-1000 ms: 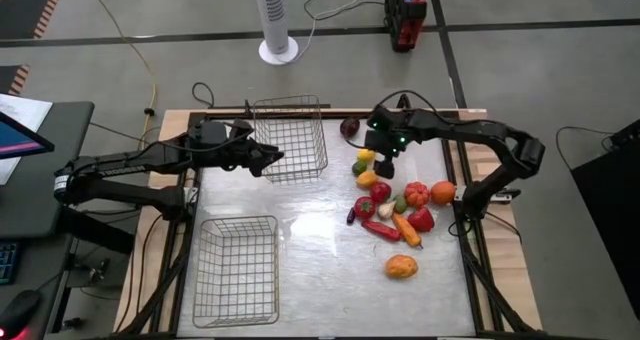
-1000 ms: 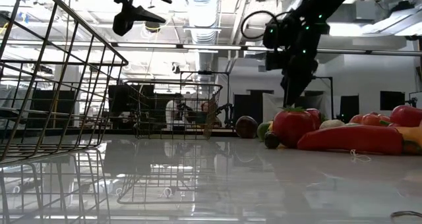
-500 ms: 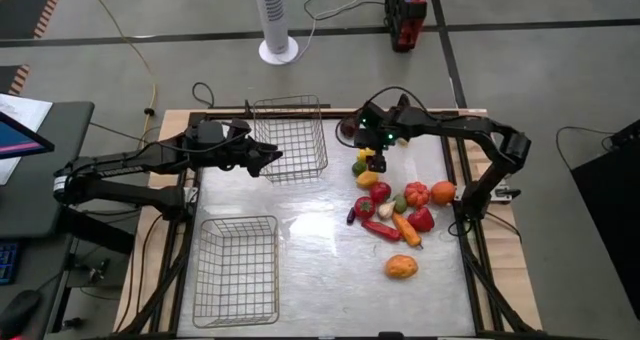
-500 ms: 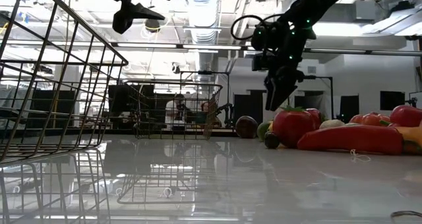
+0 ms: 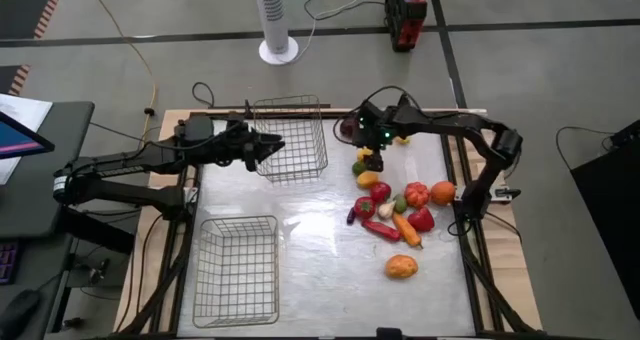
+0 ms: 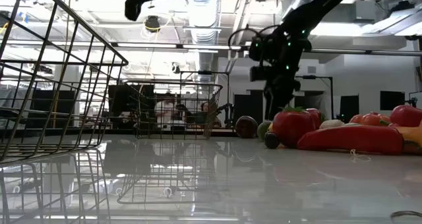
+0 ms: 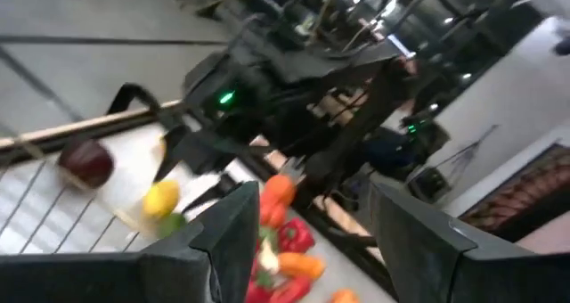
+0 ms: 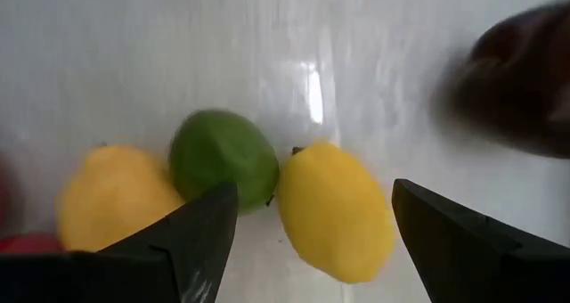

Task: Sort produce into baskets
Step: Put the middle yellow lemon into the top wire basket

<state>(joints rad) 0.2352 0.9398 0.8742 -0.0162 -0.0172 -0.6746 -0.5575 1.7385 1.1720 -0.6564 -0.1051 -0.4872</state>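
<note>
The produce lies in a cluster point(image 5: 395, 205) on the table's right half. At the cluster's far end are a yellow lemon point(image 8: 337, 209), a green lime point(image 8: 223, 160) and another yellow piece point(image 8: 111, 196), with a dark maroon fruit point(image 5: 348, 128) apart near the far edge. My right gripper point(image 5: 372, 150) is open above the lemon, fingers pointing down on either side of it, not touching. My left gripper point(image 5: 272, 145) is open and empty, high over the left part of the far wire basket point(image 5: 290, 138). The near wire basket point(image 5: 237, 270) stands at front left.
An orange round fruit point(image 5: 401, 267) lies alone toward the near right. Red peppers, a carrot and tomatoes crowd the cluster point(image 6: 349, 135). Bare white tabletop point(image 5: 320, 250) lies between the baskets and the produce.
My right gripper has shifted slightly toward the table's far edge and left, at the cluster's far end, and has come lower. My left gripper has risen a little and shifted slightly toward the far edge. No produce has moved.
</note>
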